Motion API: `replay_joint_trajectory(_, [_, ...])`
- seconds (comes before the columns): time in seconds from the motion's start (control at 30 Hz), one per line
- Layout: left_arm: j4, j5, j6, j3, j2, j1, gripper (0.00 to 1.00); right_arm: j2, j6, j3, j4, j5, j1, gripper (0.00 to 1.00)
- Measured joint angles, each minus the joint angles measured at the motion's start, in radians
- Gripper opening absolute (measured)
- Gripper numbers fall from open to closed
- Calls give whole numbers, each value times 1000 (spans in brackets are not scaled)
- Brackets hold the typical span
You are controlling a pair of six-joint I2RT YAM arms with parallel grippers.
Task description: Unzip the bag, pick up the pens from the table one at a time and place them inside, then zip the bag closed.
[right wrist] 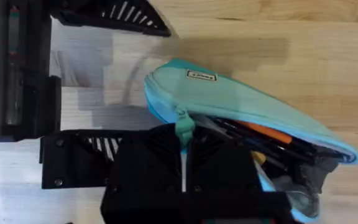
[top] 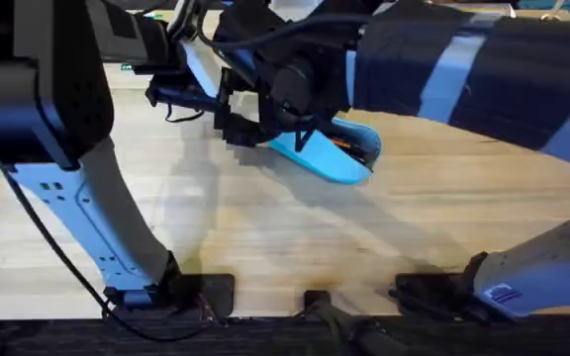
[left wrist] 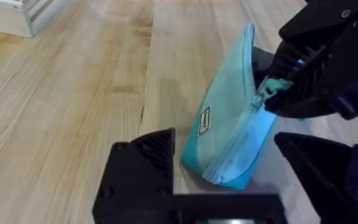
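left gripper (left wrist: 225, 168) stands open and empty, its fingers flanking one end of the bag (left wrist: 232, 134). right gripper (right wrist: 182, 146) has closed on the zip cord (right wrist: 184, 127); pens (right wrist: 263, 134) inside, mouth agape. zipping step: you must draw it shut.

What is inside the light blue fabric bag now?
Inside the light blue fabric pouch, an orange pen and several dark pens show through the open zipper. The fabric covers their far ends.
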Motion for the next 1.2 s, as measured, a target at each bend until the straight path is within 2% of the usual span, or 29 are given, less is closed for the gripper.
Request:
replay_joint_trajectory(0.7, [-27, 0, 0, 3, 0, 0, 991, 0, 0, 0, 0, 0, 0, 33])
replay_joint_trajectory(0.8, [-27, 0, 1, 3, 0, 0, 889, 0, 0, 0, 0, 0, 0, 33])
replay_joint_trajectory(0.93, [-27, -1, 3, 3, 0, 0, 698, 0, 0, 0, 0, 0, 0, 33])
replay_joint_trajectory(1.0, [-27, -2, 9, 4, 0, 0, 506, 0, 0, 0, 0, 0, 0, 33])
replay_joint_trajectory(1.13, [-27, -3, 8, 4, 0, 0, 279, 0, 0, 0, 0, 0, 0, 33])
replay_joint_trajectory(1.2, [-32, -4, 8, 4, 0, 0, 118, 0, 0, 0, 1, 0, 0, 33])
